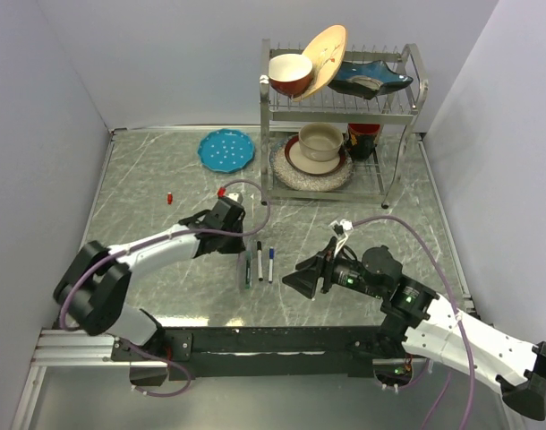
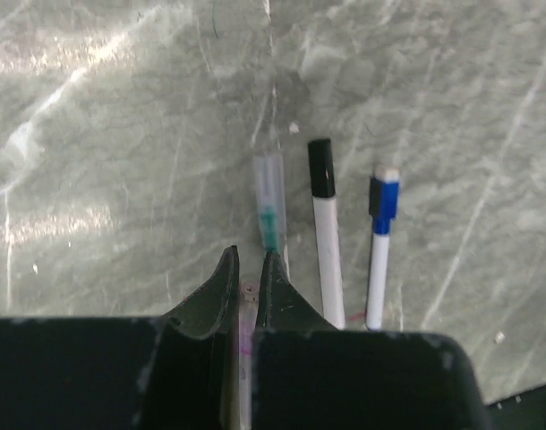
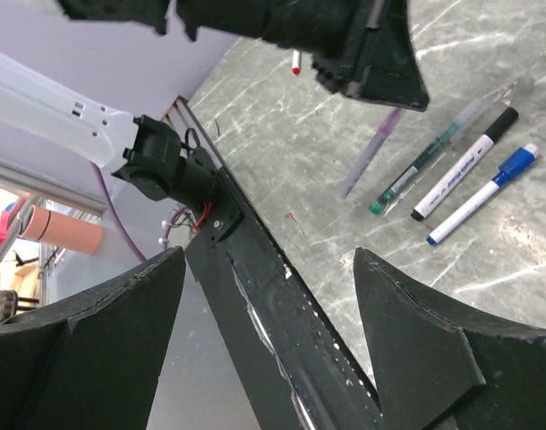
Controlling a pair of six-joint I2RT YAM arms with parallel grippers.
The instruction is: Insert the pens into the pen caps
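My left gripper is shut on a pale pen barrel with a pinkish tint, held lengthwise between the fingers just above the table. It also shows in the right wrist view. Just beyond its tips lie three pens side by side: a green one, a white one with a black end, and a white one with a blue end. A small red cap lies far left. My right gripper is open and empty, right of the pens.
A metal dish rack with bowls and plates stands at the back right. A blue plate lies at the back. The black base rail runs along the near table edge below my right gripper.
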